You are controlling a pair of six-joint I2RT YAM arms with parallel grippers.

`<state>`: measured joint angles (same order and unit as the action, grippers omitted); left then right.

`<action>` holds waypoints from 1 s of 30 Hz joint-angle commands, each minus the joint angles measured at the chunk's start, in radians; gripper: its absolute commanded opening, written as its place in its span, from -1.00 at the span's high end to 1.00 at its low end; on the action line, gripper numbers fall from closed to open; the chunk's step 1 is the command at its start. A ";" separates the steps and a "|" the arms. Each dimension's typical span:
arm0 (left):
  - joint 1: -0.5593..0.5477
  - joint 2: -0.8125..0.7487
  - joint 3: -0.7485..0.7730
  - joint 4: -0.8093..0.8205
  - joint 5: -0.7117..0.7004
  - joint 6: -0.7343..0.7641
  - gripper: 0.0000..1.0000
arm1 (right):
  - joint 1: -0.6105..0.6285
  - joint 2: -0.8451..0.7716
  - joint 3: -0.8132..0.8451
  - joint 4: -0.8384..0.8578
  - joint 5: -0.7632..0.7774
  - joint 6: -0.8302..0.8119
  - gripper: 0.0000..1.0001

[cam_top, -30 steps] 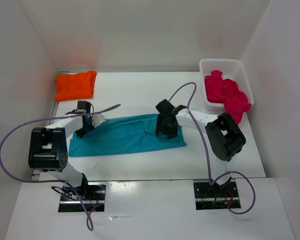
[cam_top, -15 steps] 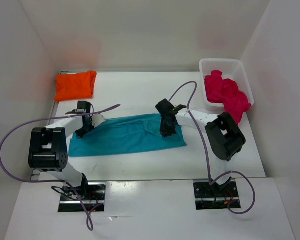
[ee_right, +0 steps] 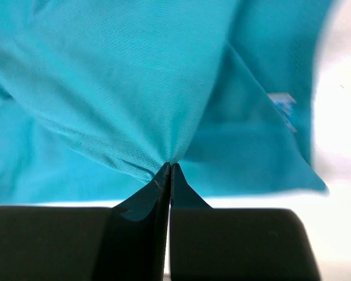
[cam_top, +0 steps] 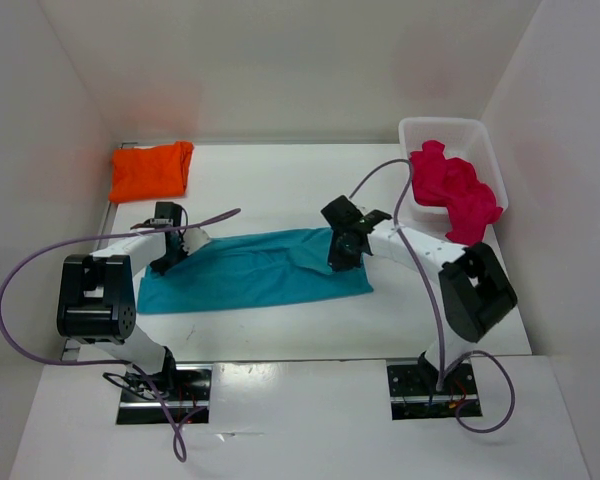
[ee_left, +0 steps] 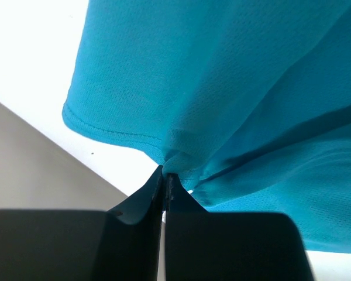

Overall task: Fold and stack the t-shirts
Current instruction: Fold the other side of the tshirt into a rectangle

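While both jaws pinch teal shirt: orange shirt (folded) far-left, basket far-right.

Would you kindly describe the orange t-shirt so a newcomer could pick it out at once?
On the white table, look to the far left corner: the orange t-shirt lies there alone as a compact folded bundle. The teal t-shirt is spread mid-table, and the pink-red t-shirt is heaped in the white basket.

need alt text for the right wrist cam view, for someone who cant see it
The right gripper, shut, pinches a peak of the teal t-shirt, which fans out wrinkled across nearly the whole view. A small pale label shows on the cloth at right, with white table beyond its edge.
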<state>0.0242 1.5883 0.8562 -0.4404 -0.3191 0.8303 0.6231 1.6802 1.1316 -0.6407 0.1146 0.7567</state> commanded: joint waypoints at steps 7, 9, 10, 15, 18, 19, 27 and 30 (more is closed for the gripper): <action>-0.003 0.025 0.047 0.022 -0.061 -0.023 0.96 | -0.042 -0.186 -0.173 -0.071 -0.004 0.079 1.00; -0.003 0.035 0.047 0.022 -0.061 -0.023 0.96 | -0.042 -0.174 -0.173 -0.062 -0.004 0.079 1.00; -0.003 0.035 0.047 0.022 -0.061 -0.023 0.99 | -0.051 -0.163 -0.162 -0.062 -0.004 0.079 1.00; -0.003 0.035 0.047 -0.003 -0.061 -0.011 0.96 | -0.051 -0.130 -0.150 -0.062 -0.024 0.058 1.00; -0.003 0.035 0.024 -0.030 -0.061 -0.011 0.51 | -0.051 -0.116 -0.177 -0.062 -0.058 0.058 0.44; -0.003 0.035 0.015 -0.031 -0.061 -0.011 0.22 | -0.051 -0.116 -0.178 -0.062 -0.058 0.058 0.18; 0.006 -0.054 0.151 -0.133 -0.109 -0.124 -0.55 | -0.051 -0.270 -0.263 -0.096 -0.069 0.179 -0.30; 0.040 -0.054 0.242 -0.123 -0.098 -0.180 -0.61 | -0.051 -0.341 -0.321 -0.096 -0.041 0.248 -0.40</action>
<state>0.0315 1.5784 1.0142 -0.5606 -0.3985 0.7296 0.5758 1.4128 0.8532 -0.7094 0.0441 0.9096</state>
